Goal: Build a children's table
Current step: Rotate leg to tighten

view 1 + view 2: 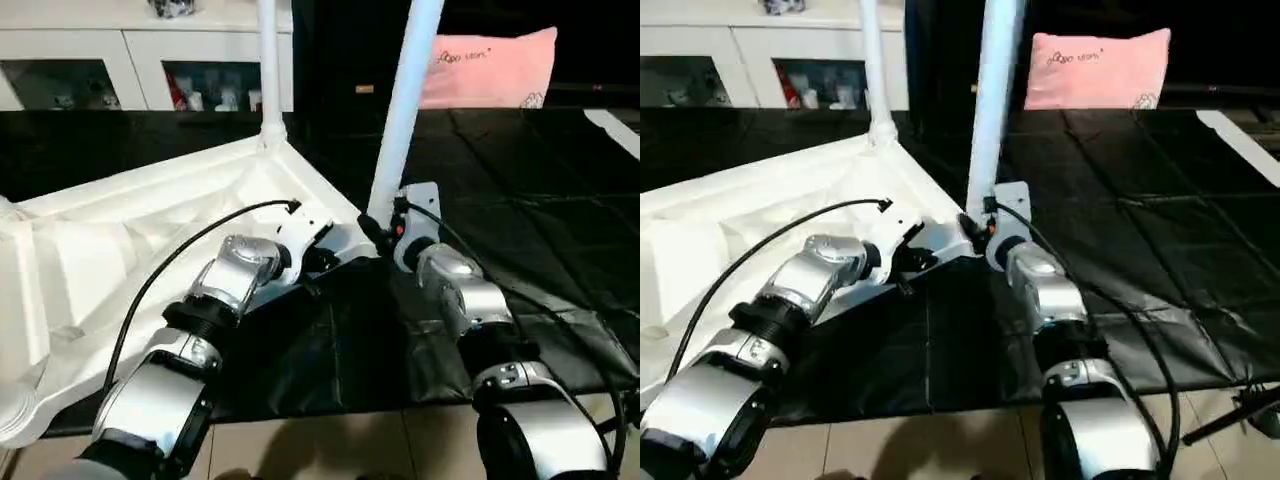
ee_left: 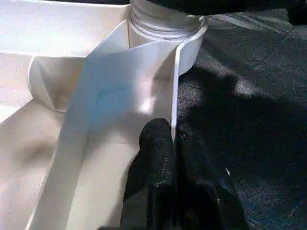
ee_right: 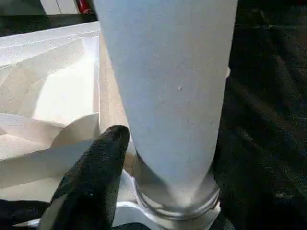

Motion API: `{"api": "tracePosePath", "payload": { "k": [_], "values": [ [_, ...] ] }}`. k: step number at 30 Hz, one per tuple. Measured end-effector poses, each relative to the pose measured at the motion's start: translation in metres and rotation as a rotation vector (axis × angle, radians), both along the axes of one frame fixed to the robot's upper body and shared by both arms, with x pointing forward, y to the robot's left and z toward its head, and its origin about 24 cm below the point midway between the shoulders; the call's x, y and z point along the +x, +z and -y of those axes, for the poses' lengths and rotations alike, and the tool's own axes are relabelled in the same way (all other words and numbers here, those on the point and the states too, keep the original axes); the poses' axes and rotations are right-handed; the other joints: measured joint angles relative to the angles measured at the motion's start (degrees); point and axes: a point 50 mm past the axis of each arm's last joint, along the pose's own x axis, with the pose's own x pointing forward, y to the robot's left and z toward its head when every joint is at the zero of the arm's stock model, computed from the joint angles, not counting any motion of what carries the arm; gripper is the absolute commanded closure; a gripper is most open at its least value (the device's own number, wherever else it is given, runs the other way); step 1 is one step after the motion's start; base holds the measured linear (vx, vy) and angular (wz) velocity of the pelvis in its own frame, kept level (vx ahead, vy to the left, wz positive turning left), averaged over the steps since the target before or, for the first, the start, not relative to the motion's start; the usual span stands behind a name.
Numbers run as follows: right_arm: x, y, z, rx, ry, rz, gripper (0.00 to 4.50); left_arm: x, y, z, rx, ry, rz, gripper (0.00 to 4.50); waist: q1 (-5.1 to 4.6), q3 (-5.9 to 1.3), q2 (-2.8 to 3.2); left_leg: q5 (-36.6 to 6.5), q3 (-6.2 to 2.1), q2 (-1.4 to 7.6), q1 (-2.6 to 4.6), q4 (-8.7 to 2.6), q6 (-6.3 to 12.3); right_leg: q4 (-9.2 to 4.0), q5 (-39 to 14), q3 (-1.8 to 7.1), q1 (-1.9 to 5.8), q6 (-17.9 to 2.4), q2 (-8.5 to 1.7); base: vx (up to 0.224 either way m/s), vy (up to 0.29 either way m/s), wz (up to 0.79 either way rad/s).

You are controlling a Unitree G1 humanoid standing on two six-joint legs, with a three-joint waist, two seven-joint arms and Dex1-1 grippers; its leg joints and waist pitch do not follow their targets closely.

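The white table top point(image 1: 120, 250) lies upside down on a black mat, ribbed underside up. Two white tube legs stand in its corner sockets: one at the far corner point(image 1: 268, 60) and one at the near right corner point(image 1: 405, 100). My left gripper point(image 1: 318, 258) is shut on the thin raised rim point(image 2: 175, 86) just short of that near socket point(image 2: 165, 24), one finger on each side of the wall. My right gripper point(image 1: 383, 228) holds the near leg point(image 3: 168, 72) just above its socket. One black finger point(image 3: 96, 182) lies against the leg; the other is hidden behind it.
A black mat point(image 1: 520, 200) covers the work table under and to the right of the table top. A pink pillow point(image 1: 490, 65) lies at the back right, and a white cabinet point(image 1: 130, 60) with glass doors stands at the back left. Light floor tiles point(image 1: 330, 440) run along the mat's front edge.
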Motion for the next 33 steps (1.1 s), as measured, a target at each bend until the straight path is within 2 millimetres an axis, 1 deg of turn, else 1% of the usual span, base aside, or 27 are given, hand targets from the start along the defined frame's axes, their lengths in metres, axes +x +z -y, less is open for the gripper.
{"api": "tracePosePath", "payload": {
  "k": [1, 2, 3, 5, 6, 7, 8, 12, 13, 14, 17, 20, 21, 22, 26, 29, 31, 33],
  "values": [
    [-0.001, -0.001, 0.000, 0.005, 0.015, 0.011, 1.28, 0.000, 0.000, -0.001, 0.004, -0.010, 0.003, 4.50, -0.03, 0.00, 0.00, 0.0, 0.00, 0.00, -0.01, -0.01, 0.00, -0.01, 0.0, 0.00, 0.00, 0.0, 0.00, 0.000, 0.000, 0.00],
    [-0.003, -0.002, 0.001, 0.006, 0.032, 0.022, 1.10, 0.000, 0.001, -0.003, 0.011, -0.025, 0.009, 4.50, -0.04, 0.00, 0.00, 0.0, 0.00, 0.00, -0.01, -0.05, 0.00, -0.02, 0.0, 0.00, -0.01, 0.0, 0.00, 0.000, 0.000, 0.00],
    [-0.004, -0.003, 0.003, 0.007, 0.049, 0.032, 1.10, 0.000, 0.001, -0.005, 0.015, -0.038, 0.012, 4.50, -0.03, 0.00, 0.01, 0.0, 0.00, 0.00, -0.02, -0.09, 0.00, -0.04, 0.0, 0.00, -0.01, 0.0, 0.00, 0.000, 0.000, 0.00],
    [-0.006, -0.003, 0.004, 0.005, 0.080, 0.045, 0.87, -0.001, 0.001, -0.008, 0.022, -0.056, 0.018, 4.50, -0.05, 0.00, 0.01, 0.0, 0.02, 0.00, -0.04, -0.19, -0.01, -0.04, 0.0, -0.01, -0.03, 0.0, 0.01, 0.000, 0.000, 0.00],
    [-0.007, -0.003, 0.005, 0.003, 0.095, 0.051, 0.87, 0.000, 0.002, -0.010, 0.025, -0.057, 0.018, 4.50, 0.04, 0.00, 0.01, 0.0, 0.02, 0.01, -0.04, -0.22, -0.01, -0.04, 0.0, -0.02, -0.03, 0.0, 0.02, 0.000, 0.000, 0.00],
    [-0.010, -0.003, 0.011, -0.005, 0.116, 0.065, 0.77, -0.001, 0.002, -0.012, 0.029, -0.071, 0.020, 4.50, 0.18, 0.00, 0.02, 0.0, 0.01, 0.01, -0.03, -0.23, -0.01, -0.05, 0.0, -0.02, -0.03, 0.0, 0.02, 0.000, 0.000, 0.00],
    [-0.015, -0.004, 0.017, -0.009, 0.177, 0.081, 0.52, -0.002, 0.002, -0.015, 0.032, -0.095, 0.025, 4.50, 0.32, 0.00, 0.02, 0.0, 0.02, 0.01, -0.04, -0.26, 0.00, -0.09, -0.1, -0.03, -0.03, 0.1, 0.02, 0.000, 0.000, 0.00],
    [-0.031, -0.010, 0.029, -0.022, 0.340, 0.078, 0.32, -0.004, 0.002, -0.033, 0.049, -0.132, 0.040, 4.50, -0.07, 0.02, -0.01, 0.0, 0.03, 0.03, -0.11, -0.24, 0.01, -0.06, 0.0, -0.03, -0.04, 0.0, 0.04, 0.000, 0.000, 0.00],
    [-0.033, -0.010, 0.031, -0.034, 0.380, 0.083, 0.10, -0.005, 0.002, -0.038, 0.052, -0.150, 0.041, 4.50, -0.03, 0.02, 0.00, 0.0, 0.03, 0.04, -0.09, -0.23, 0.01, -0.06, 0.0, -0.03, -0.04, 0.1, 0.03, 0.000, 0.000, 0.00],
    [-0.035, -0.007, 0.034, -0.047, 0.416, 0.089, 0.03, -0.007, 0.002, -0.041, 0.056, -0.170, 0.041, 4.50, 0.04, 0.02, 0.00, 0.0, 0.03, 0.04, -0.06, -0.21, 0.01, -0.06, 0.0, -0.03, -0.04, 0.1, 0.03, 0.000, 0.000, 0.00],
    [-0.037, 0.004, 0.047, -0.093, 0.512, 0.131, 0.03, -0.013, 0.004, -0.054, 0.062, -0.255, 0.027, 4.50, 0.40, 0.02, -0.01, 0.0, 0.02, 0.05, -0.04, -0.18, 0.01, -0.09, 0.0, -0.03, -0.05, 0.1, 0.03, 0.000, 0.000, 0.00],
    [-0.046, 0.011, 0.056, -0.120, 0.626, 0.150, 0.03, -0.023, 0.005, -0.068, 0.043, -0.344, -0.007, 4.50, 0.76, 0.03, -0.02, -0.1, 0.03, 0.05, -0.06, -0.22, 0.07, -0.12, -0.1, -0.04, -0.05, 0.1, 0.03, 0.000, 0.000, 0.00],
    [-0.050, 0.011, 0.056, -0.113, 0.668, 0.146, 0.03, -0.025, 0.005, -0.072, 0.042, -0.371, -0.016, 4.50, 0.90, 0.03, -0.02, -0.1, 0.03, 0.05, -0.06, -0.22, 0.08, -0.12, -0.1, -0.04, -0.05, 0.1, 0.03, 0.000, 0.000, 0.00],
    [-0.053, 0.012, 0.054, -0.105, 0.714, 0.143, 0.03, -0.028, 0.005, -0.076, 0.040, -0.398, -0.027, 4.50, 1.24, 0.03, -0.02, -0.1, 0.03, 0.06, -0.06, -0.21, 0.08, -0.12, -0.1, -0.05, -0.05, 0.1, 0.03, 0.000, 0.000, 0.00],
    [-0.059, 0.015, 0.048, -0.081, 0.837, 0.135, 0.03, -0.034, 0.005, -0.076, 0.041, -0.475, -0.045, 4.50, 2.19, 0.04, -0.04, -0.1, 0.05, 0.07, -0.06, -0.13, 0.07, -0.08, -0.1, -0.04, -0.05, 0.1, 0.01, 0.000, 0.000, 0.00],
    [-0.064, 0.014, 0.045, -0.093, 0.935, 0.122, 0.03, -0.040, 0.006, -0.081, 0.042, -0.526, -0.070, 4.50, 2.34, 0.05, -0.08, -0.1, 0.05, 0.06, -0.06, -0.12, 0.07, -0.08, -0.1, -0.03, -0.04, 0.1, 0.01, 0.000, 0.000, 0.00],
    [-0.066, 0.012, 0.045, -0.091, 0.975, 0.100, 0.31, -0.044, 0.007, -0.085, 0.045, -0.564, -0.089, 4.50, 2.40, 0.07, -0.10, -0.1, 0.04, 0.07, -0.06, -0.14, 0.07, -0.08, -0.1, -0.04, -0.05, 0.1, 0.01, 0.000, 0.000, 0.00],
    [-0.064, 0.011, 0.045, -0.090, 0.993, 0.091, 0.38, -0.046, 0.008, -0.085, 0.053, -0.594, -0.102, 4.50, 2.54, 0.07, -0.10, -0.1, 0.04, 0.07, -0.05, -0.14, 0.06, -0.06, -0.1, -0.05, -0.05, 0.1, 0.01, 0.000, 0.000, 0.00]
  ]
}}
